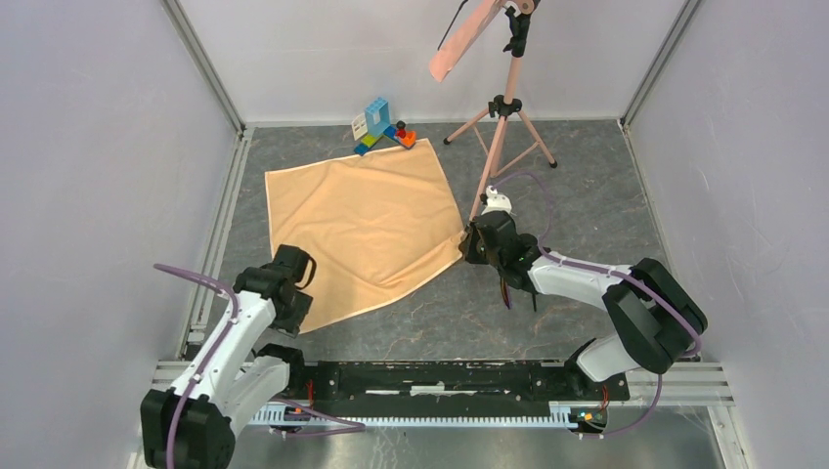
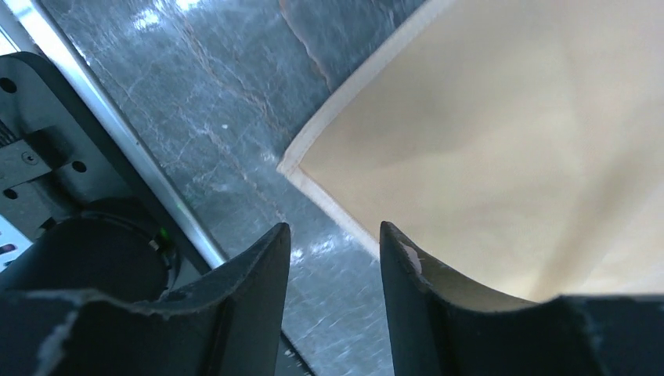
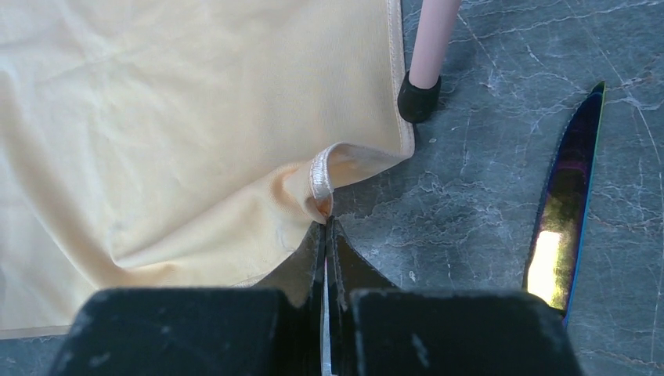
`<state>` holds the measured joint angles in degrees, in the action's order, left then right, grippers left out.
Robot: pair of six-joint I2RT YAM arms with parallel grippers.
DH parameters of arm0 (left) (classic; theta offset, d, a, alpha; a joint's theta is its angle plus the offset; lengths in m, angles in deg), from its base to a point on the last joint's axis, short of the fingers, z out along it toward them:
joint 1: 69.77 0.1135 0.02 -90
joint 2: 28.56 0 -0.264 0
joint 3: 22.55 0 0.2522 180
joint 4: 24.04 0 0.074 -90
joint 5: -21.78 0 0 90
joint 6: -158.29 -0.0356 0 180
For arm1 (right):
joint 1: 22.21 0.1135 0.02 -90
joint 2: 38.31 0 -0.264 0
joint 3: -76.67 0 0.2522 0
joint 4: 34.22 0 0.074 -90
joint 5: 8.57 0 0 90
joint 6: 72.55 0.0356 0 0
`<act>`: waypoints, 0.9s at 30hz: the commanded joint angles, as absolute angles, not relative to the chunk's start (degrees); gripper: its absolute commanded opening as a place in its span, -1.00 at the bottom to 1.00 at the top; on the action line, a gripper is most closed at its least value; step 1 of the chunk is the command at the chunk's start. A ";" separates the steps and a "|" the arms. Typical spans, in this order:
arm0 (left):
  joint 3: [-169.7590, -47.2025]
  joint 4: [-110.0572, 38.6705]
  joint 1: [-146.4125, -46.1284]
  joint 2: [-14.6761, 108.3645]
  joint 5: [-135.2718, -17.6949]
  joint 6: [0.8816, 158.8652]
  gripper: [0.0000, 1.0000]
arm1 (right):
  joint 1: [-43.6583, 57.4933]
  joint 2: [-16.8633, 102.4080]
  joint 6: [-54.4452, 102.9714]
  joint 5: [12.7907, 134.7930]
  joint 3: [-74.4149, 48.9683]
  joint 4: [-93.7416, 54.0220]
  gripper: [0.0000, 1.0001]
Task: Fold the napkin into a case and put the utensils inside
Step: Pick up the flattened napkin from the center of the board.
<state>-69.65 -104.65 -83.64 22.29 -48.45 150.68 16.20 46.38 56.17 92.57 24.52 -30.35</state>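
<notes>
The napkin (image 1: 367,230) lies spread on the grey table (image 1: 547,313), left of centre. The right wrist view shows the right gripper (image 3: 326,227) clenched on a pinch of the hem, with the iridescent knife (image 3: 565,204) lying near it on bare table. The left wrist view shows the left gripper (image 2: 335,251) with its jaws parted at the near corner, grasping nothing. A label on the toy blocks (image 1: 383,125) is too small to read.

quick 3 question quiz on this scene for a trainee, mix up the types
1. True or false: the napkin is already folded into a case.
2. What is the right gripper shut on? A the napkin's edge B a spoon C nothing
3. Fill in: the iridescent knife lies ___ the napkin, not on it.
Key: 1 false; 2 A; 3 beside
</notes>
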 commanded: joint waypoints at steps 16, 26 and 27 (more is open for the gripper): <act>-62.94 -92.55 -69.86 25.38 -49.91 141.92 0.10 | 15.49 44.68 56.31 91.03 25.42 -33.27 -1.00; -63.10 -91.06 -68.16 26.02 -49.49 143.66 0.03 | 15.36 44.76 56.39 91.00 25.45 -33.30 -1.00; -63.12 -91.01 -68.18 26.12 -49.46 143.62 0.03 | 15.41 44.67 56.43 91.09 25.47 -33.26 -1.00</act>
